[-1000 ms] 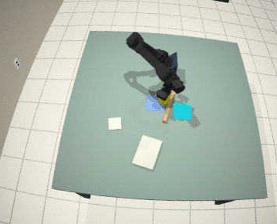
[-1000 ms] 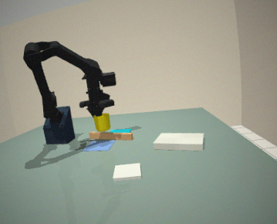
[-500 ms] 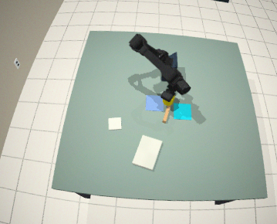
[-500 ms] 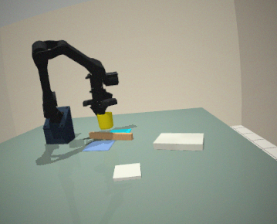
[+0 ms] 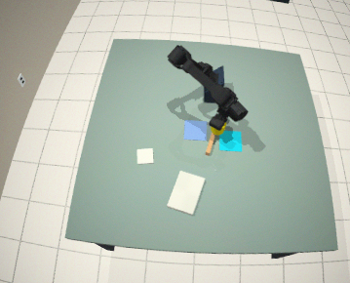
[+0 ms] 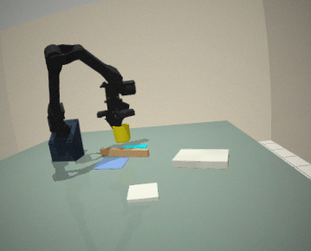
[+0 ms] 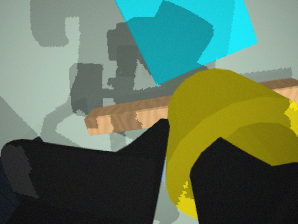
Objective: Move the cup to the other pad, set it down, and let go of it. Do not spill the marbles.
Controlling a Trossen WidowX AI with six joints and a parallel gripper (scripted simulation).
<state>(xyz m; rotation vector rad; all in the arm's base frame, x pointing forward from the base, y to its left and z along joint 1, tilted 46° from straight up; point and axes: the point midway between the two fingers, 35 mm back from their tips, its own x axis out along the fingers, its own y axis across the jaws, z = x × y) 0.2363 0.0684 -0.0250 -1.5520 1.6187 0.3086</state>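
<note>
On the left of the top view, a small white block (image 5: 144,155) lies flat on the grey-green table (image 5: 133,88), well apart from everything else, with bare table around it out to the left edge. Nearer the front edge sits a larger white slab (image 5: 186,191), also flat and rectangular, with room on all its sides.

Toward the middle lies the pale blue pad (image 5: 195,130), a thin matte square flush on the table. Just beside it, a narrow wooden bar (image 5: 210,145) runs between this pad and the bright cyan pad (image 5: 230,141); the bar looks like plain tan timber with squared ends. In the side view the yellow cup (image 6: 121,132) hangs in the air above the bar and the pads, touching none of them, slightly tilted. It is smooth and round, tapering toward its base. The claw (image 6: 117,117) is clenched on the cup's rim (its dark fingers straddle the yellow wall in the wrist view). From the wrist camera the cyan pad sits ahead, beyond the bar, partly shaded.

Behind, the black arm (image 5: 206,80) rises from a dark blue base (image 6: 67,140). To the right of the cyan pad the table stretches bare to its right edge.
</note>
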